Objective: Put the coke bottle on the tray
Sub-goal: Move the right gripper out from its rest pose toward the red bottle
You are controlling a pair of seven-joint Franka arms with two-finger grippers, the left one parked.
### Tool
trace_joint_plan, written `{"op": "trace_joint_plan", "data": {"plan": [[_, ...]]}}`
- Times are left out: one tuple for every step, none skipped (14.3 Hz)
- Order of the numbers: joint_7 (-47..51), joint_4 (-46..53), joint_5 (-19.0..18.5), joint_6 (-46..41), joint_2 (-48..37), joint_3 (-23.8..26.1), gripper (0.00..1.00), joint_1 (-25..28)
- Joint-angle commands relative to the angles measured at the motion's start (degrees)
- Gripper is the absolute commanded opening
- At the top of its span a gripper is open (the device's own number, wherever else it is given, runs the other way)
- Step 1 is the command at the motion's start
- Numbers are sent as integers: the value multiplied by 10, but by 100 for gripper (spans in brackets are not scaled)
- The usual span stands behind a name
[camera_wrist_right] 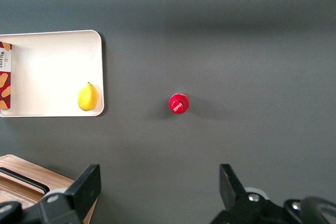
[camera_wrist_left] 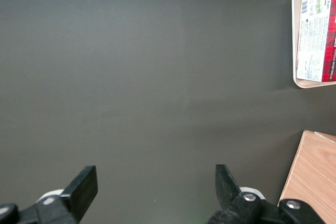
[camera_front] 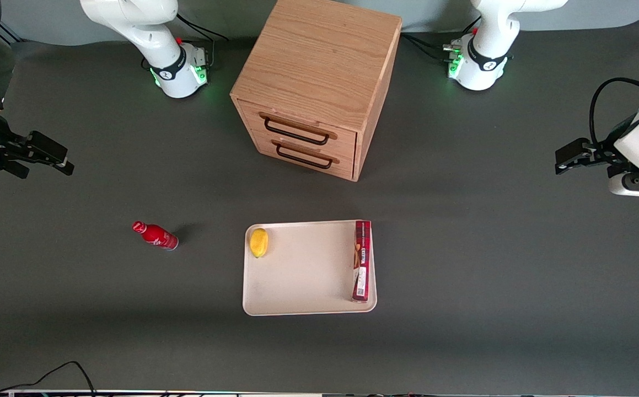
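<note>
Toward the working arm's end of the table, the gripper (camera_front: 64, 160) hangs above the dark surface with its fingers spread apart and nothing between them, well apart from the coke bottle (camera_front: 155, 235). That bottle stands upright on the bare table (camera_front: 462, 264), beside the tray (camera_front: 302, 275) but not touching it. On the tray lie a lemon (camera_front: 258, 242) and a long red carton (camera_front: 361, 260). Farther from the camera stands a wooden drawer cabinet (camera_front: 313, 82).

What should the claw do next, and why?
Probably swing over the coke bottle and lower around it. The open claw hangs empty near the working arm's end, while the bottle stands on the table beside the tray, not on it.
</note>
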Motion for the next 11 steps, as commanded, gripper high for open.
{"op": "trace_joint_plan", "data": {"plan": [[-11,8,-34,0,2,4,100,-1],[-10,10,-36,-1,3,4,100,0],[-8,7,-37,-1,3,6,100,-1],[-5,6,-36,-1,3,6,100,-1],[-7,1,-35,-1,3,5,100,-6],[-10,-8,-32,-1,3,4,100,-9],[-10,-25,-31,-1,2,5,100,-10],[-11,-47,-31,9,-1,5,100,-10],[-11,-58,-31,18,1,6,100,-10],[-12,-71,-31,29,3,6,100,-10],[-12,-93,-31,46,2,6,100,-10]]}}
